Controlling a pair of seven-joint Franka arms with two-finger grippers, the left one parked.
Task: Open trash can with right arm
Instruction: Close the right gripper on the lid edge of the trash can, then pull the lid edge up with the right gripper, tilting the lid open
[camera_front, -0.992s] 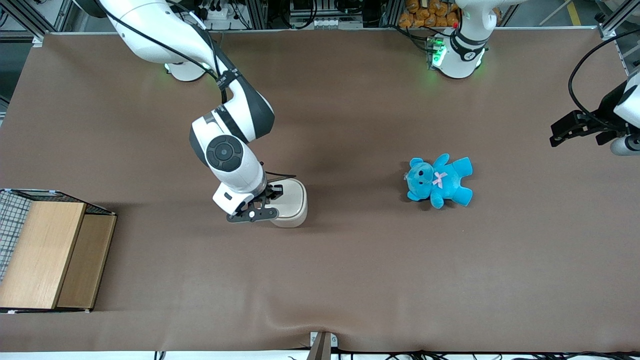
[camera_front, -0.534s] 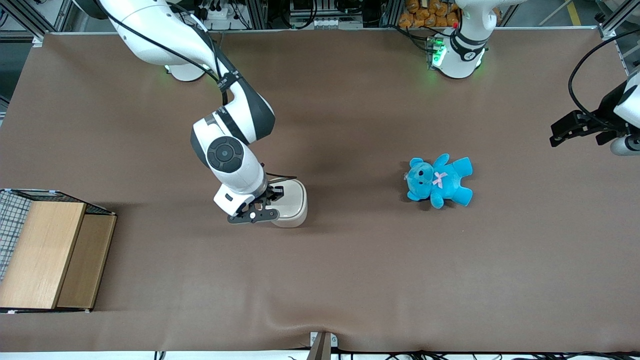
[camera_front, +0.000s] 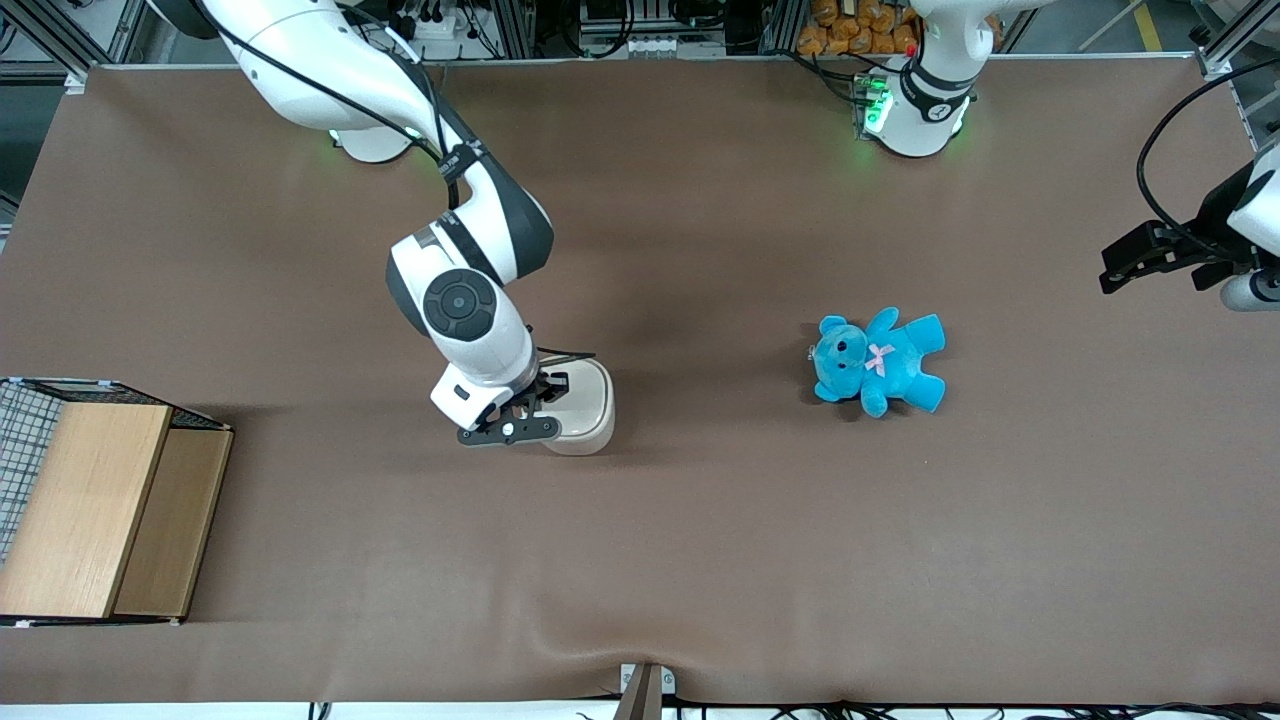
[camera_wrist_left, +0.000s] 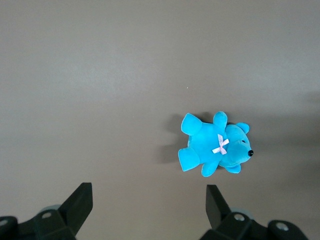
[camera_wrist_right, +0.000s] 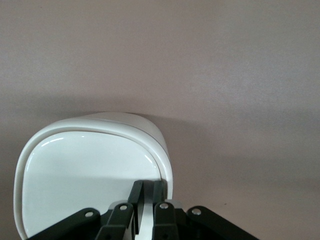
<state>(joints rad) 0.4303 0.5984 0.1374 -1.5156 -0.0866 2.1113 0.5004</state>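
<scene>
Part of the trash can under the hand; wooden box cut off at frame edge.

Cream-white trash can stands upright mid-table, lid down.

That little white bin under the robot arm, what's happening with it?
The right arm has its gripper down on the lid of the trash can, fingers nearly together at the lid's edge. The lid looks shut, so the opening has not visibly begun. A blue teddy lies apart, toward the parked arm's end of the table.
</scene>
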